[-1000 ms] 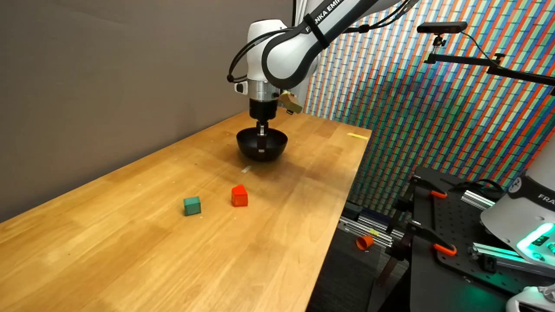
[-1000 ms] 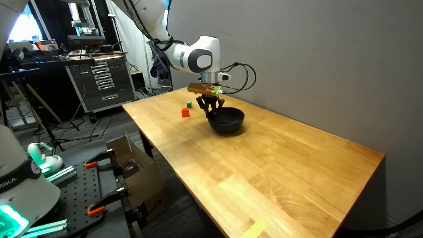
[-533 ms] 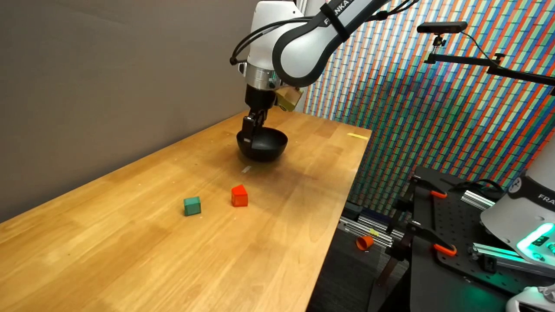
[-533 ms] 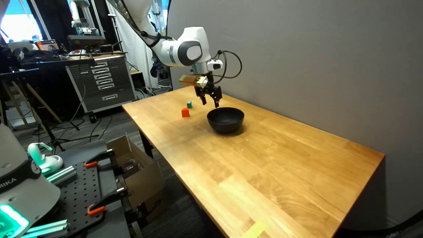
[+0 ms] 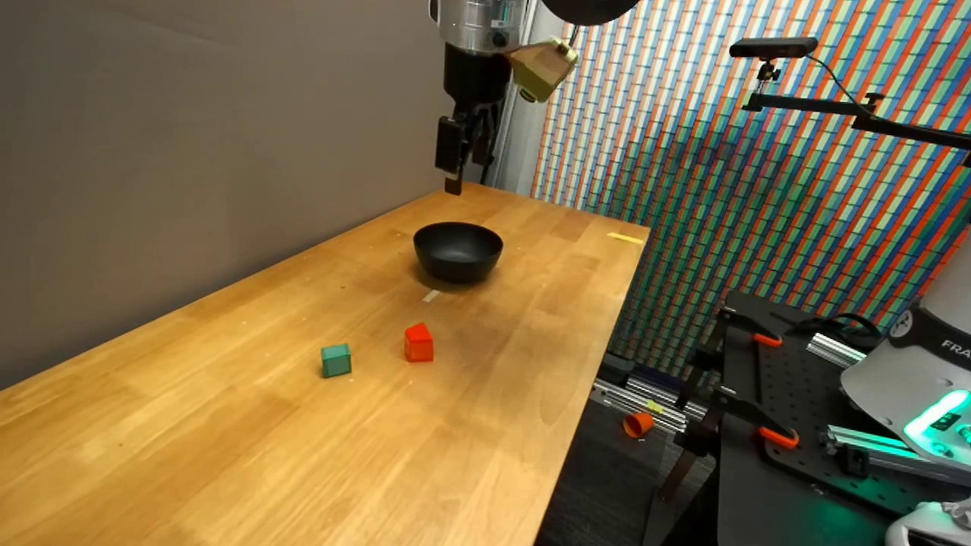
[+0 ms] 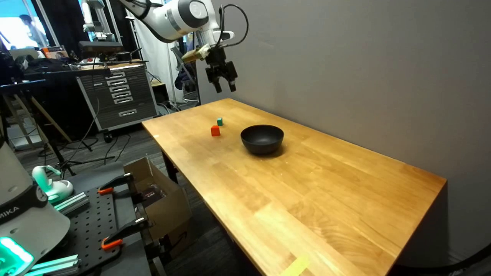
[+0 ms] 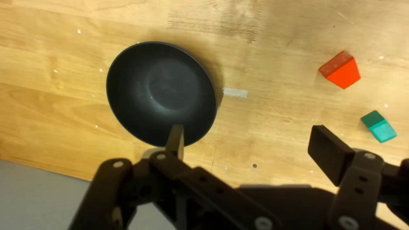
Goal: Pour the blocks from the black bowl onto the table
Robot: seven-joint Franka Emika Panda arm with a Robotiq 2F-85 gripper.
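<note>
Far left in an exterior view, a grey wall, running beside the long edge of the wooden desk. Next, on the wood, the green block. To its right, near but apart, the red block, also on the desk. Then a short pale strip, between the red block and the black bowl, just beside the latter. Bowl upright on the desk, hollow side up, both blocks outside it. In the wrist view, a pale sheen and tiny specks inside the bowl. High in the air, clear of bowl and blocks alike, the gripper: released, fingers spread wide, pointing down toward the desk. Farther right, yellow tape at one end of the desk. Lower down, beyond the desk's edge, an orange cup. Higher again, a black camera on a dark bracket. At far right, a white robot base with a green light.
</note>
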